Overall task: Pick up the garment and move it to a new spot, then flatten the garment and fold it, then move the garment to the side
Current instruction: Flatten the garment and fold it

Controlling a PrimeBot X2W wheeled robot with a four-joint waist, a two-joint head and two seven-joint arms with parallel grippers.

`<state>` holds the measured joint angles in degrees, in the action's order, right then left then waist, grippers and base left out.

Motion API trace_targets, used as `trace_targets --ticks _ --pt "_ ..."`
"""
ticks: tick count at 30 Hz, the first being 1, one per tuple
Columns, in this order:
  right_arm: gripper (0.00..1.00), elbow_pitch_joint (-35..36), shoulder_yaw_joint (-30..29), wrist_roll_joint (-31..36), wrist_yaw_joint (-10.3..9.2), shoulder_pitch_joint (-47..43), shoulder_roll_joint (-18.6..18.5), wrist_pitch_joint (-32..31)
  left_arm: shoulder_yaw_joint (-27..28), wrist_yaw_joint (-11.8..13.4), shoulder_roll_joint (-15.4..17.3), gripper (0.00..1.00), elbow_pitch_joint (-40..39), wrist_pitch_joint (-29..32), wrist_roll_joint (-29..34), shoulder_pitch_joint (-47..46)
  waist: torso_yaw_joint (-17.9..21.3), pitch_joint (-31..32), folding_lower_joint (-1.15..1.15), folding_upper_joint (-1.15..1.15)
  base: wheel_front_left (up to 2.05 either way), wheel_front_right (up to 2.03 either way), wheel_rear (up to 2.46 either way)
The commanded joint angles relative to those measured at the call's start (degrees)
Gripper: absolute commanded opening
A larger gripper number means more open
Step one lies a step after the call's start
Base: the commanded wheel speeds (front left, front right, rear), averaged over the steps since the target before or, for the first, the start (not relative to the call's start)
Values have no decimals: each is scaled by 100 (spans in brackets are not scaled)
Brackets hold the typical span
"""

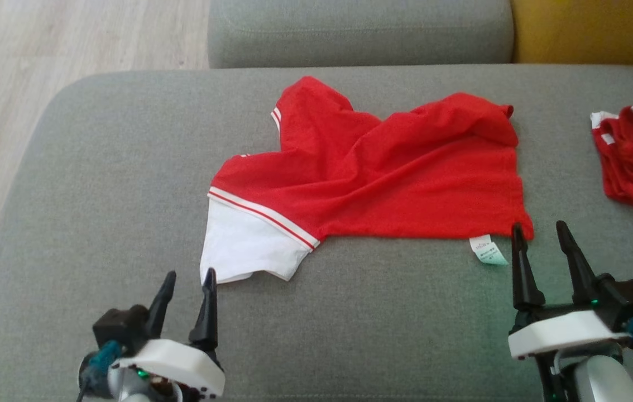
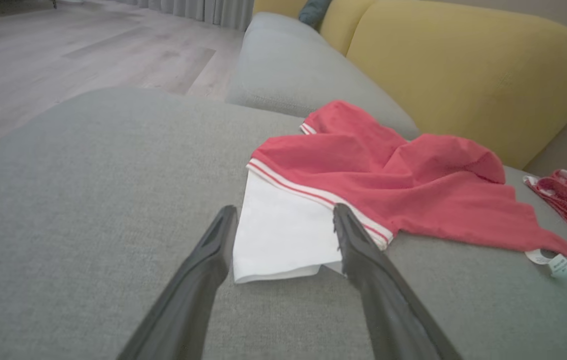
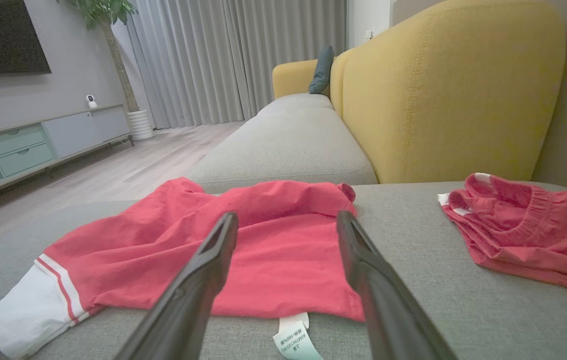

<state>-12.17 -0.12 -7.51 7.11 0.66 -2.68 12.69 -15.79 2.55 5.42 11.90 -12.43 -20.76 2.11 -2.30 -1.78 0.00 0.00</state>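
**Garment of thin red knit fabric (image 1: 383, 173) waits crumpled on sofa seat**

Spread across the middle of the broad grey upholstered sofa cushion (image 1: 99, 195), the garment lies rucked into ridges along its far edge, with its white stripe-edged panel (image 1: 238, 245) nearest the robot. The cloth looks light, limp and quick to slump, so a single pinch would likely leave it sagging. The two near corners seem the soundest holds: the white panel for the left tool (image 1: 190, 273), and the red hem corner beside the small white care label (image 1: 487, 249) for the right tool (image 1: 538, 226). Both tools stand with fingers apart and empty at the near edge; contact with the cloth cannot be told. The head view gives the whole outline. The right wrist view adds the yellow padded backrest (image 3: 443, 90) and grey curtains (image 3: 238, 55), and shows the elastic waistband on the separate heap of red cloth (image 3: 528, 230) lying well apart.
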Motion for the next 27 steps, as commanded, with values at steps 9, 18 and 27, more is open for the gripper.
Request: trace_targets --ticks 9,18,27 --pt "100 186 228 -60 37 509 -20 101 255 127 -85 100 650 376 -287 -858 176 -620 0 0 0 0 0" --pt "100 102 247 -101 37 729 -20 172 268 183 -84 100 1287 715 -422 -1188 342 -1024 0 0 0 0 0" --pt "100 20 243 -127 37 790 -20 211 221 177 -61 26 1455 818 -465 -1263 368 -1068 0 0 0 0 0"
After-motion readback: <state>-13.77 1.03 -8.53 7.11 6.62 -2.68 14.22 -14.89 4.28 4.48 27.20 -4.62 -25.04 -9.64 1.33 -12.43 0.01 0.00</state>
